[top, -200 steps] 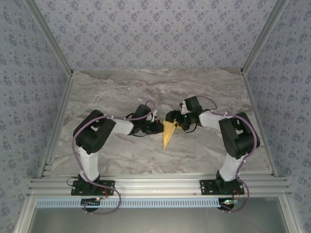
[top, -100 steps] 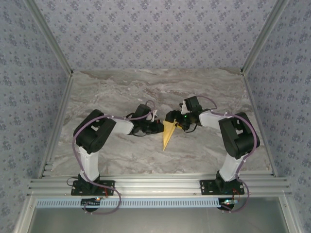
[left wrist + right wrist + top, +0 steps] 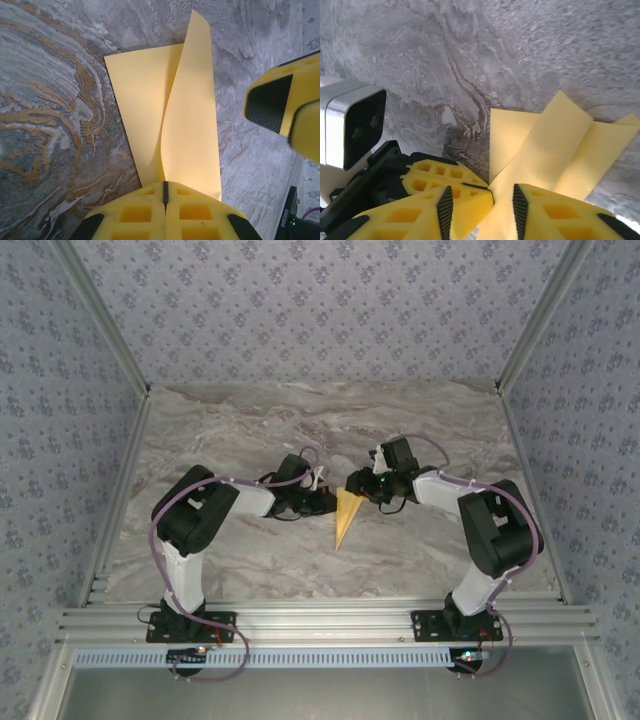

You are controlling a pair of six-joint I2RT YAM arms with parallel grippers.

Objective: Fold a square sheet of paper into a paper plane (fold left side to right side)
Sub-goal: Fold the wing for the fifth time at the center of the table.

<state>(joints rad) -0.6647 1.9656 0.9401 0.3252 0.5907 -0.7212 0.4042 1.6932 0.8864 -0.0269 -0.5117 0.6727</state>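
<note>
Two hands met at the paper plane (image 3: pixel 345 515), lying mid-surface (image 3: pixel 250 430) with its long axis running 1 to 7 o'clock. My left hand (image 3: pixel 325 502), at its 9 o'clock, clamped the raised flap (image 3: pixel 190 100); my right hand (image 3: pixel 357 483), at 1 o'clock, hovered clear of it, jaws apart.

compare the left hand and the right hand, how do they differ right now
The left hand is shut, its fingers pressed together on an edge of the paper plane. The right hand has its fingers apart, with nothing in the gap between them. In the top view the left hand reaches the paper plane from the left and the right hand reaches it from the right. Both have yellow fingers and sit low over the marble table.
</note>
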